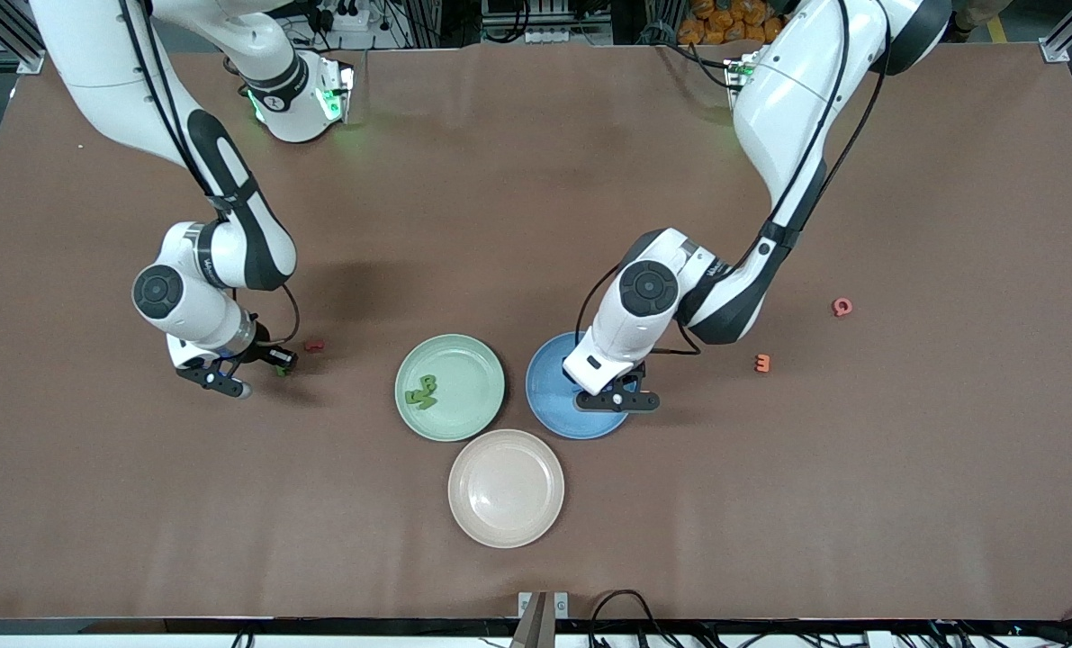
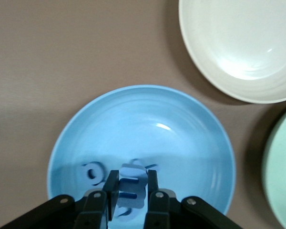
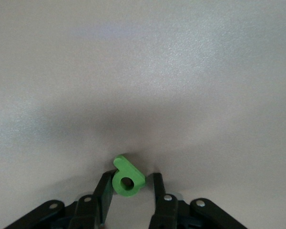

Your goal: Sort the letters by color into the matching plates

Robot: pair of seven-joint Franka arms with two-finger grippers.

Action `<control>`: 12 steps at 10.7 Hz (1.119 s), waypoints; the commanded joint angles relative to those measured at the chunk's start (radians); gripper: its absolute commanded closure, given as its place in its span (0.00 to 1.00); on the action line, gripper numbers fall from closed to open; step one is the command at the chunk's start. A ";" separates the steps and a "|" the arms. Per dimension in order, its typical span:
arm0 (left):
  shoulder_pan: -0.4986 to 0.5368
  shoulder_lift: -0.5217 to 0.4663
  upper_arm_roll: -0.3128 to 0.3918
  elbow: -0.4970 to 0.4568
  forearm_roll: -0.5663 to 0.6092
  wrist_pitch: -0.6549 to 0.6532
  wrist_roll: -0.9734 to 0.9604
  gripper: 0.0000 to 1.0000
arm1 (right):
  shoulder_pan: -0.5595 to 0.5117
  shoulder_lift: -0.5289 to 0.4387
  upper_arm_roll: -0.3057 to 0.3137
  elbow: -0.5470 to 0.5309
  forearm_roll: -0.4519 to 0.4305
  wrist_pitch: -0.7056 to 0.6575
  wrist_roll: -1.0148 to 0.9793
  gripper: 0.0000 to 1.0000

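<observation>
Right gripper [image 1: 276,367]: low at the table, toward the right arm's end. In the right wrist view its fingers [image 3: 105,191] stand narrow on both sides of a green letter [image 3: 127,177]; 1 finger looks to touch it, the other shows a thin gap. Firm grip: cannot tell.
Green letter at right gripper: 1 piece with a round hole, on the table between the fingers, only just visible in the front view.
Dark red piece [image 1: 315,345]: on the table just beside the right gripper, toward the plates.
Green plate [image 1: 463,396]: mid-table, holding a cluster of green letters [image 1: 424,391] at the side toward the right arm's end; exact count unclear.
Beige plate [image 1: 506,488]: nearer the front camera than the other 2 plates, close to both.
Blue plate [image 1: 549,396]: beside the green plate, toward the left arm's end.
Left gripper [image 1: 609,392]: over the blue plate, clamped on a blue letter [image 2: 132,191].
Other blue letters [image 2: 93,172]: a ring shape and at least 1 more piece lying in the blue plate under the gripper.
Orange piece [image 1: 763,363]: on the table, well apart from the plates, toward the left arm's end.
Pink-red piece [image 1: 842,307]: farther toward that end, and farther from the front camera than the orange piece.
</observation>
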 commanded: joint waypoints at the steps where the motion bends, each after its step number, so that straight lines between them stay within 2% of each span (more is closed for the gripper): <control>1: -0.036 0.013 0.008 0.027 -0.093 0.071 -0.006 1.00 | 0.004 0.002 0.002 -0.021 0.012 0.025 -0.010 0.67; 3: -0.059 0.015 0.010 0.027 -0.099 0.094 -0.012 1.00 | 0.004 0.002 0.002 -0.021 0.012 0.028 -0.010 0.70; 4: -0.069 0.013 0.010 0.027 -0.099 0.100 -0.006 0.48 | 0.004 0.003 0.002 -0.021 0.012 0.028 -0.010 0.72; 5: -0.078 0.013 0.011 0.025 -0.093 0.108 0.001 0.00 | 0.004 0.003 0.002 -0.021 0.012 0.028 -0.010 0.73; 9: -0.040 -0.006 0.025 0.013 -0.084 0.088 0.070 0.00 | 0.006 -0.003 0.002 -0.016 -0.001 0.013 -0.028 0.77; 12: 0.045 -0.025 0.030 0.019 -0.033 -0.070 0.194 0.00 | 0.009 -0.020 0.002 0.019 -0.002 -0.051 -0.068 0.77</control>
